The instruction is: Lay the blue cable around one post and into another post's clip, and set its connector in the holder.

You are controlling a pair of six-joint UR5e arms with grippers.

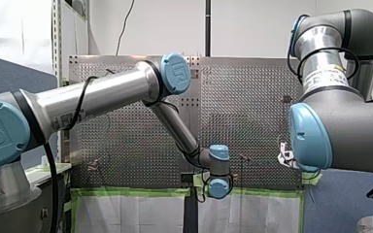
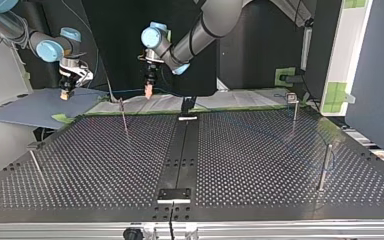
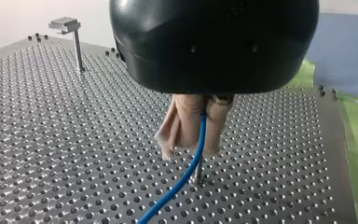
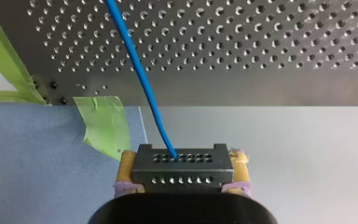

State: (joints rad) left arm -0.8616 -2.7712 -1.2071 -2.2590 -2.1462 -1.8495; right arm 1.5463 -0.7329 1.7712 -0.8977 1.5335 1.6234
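Routing step in hand, by our read: bringing the blue cable (image 3: 182,184), already round the first post, to the clip post.

Our left gripper (image 3: 191,147) has its beige pads pinched shut on the cable mid-run, just above a thin post (image 3: 198,176) on the perforated table (image 3: 51,140). The cable drops from the pads past that post; we can't tell if it touches.

Our right gripper (image 4: 184,158) is clamped on the black connector (image 4: 182,169), off the table edge, by a blue mat (image 4: 37,163) and green tape (image 4: 103,122). The cable leaves the connector and runs out over the table.

In the top view the left gripper (image 2: 149,92) sits upper centre and the right gripper (image 2: 67,92) upper left.

How we'd do it well:
- Drop the left pinch low so the cable meets the post's shaft, not its tip. Otherwise it could ride over the top.
- The right arm should hold the connector steady with light tension. Too much and the cable may slip through the pads or load the post.
- Keep the cable round the first post, and head for the clip post (image 3: 77,44) right by the left gripper.
- The connector goes last. We can't tell which fixture is the holder.

Writing: there's a UR logo on the blue joint cap (image 1: 176,73), upper centre of the front view. The white label (image 1: 324,73) on our right arm, upper right, is too small to read.
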